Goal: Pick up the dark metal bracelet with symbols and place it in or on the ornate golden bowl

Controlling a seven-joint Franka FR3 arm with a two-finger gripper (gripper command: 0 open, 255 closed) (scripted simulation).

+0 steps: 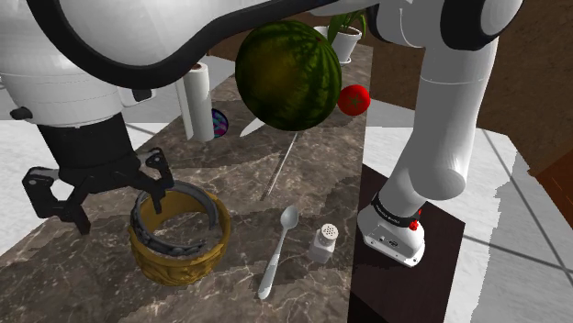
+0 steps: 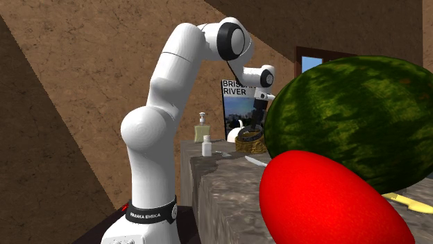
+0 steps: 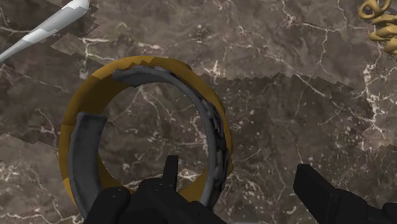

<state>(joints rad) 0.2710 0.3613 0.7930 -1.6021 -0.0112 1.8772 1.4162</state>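
Note:
The ornate golden bowl stands on the dark marble counter at the shoulder view's lower left. The dark grey bracelet lies across the bowl's rim and inside it, apart from my fingers. My black gripper hangs open just above the bowl's left side. In the wrist view the bracelet curves along the inside of the bowl. One finger is over the bowl's rim, the other over bare counter, so the gripper holds nothing. In the second exterior view the bowl sits under the gripper.
A watermelon and a red tomato sit at the counter's far end. A spoon, a shaker and a thin knife lie right of the bowl. A paper towel roll stands behind it.

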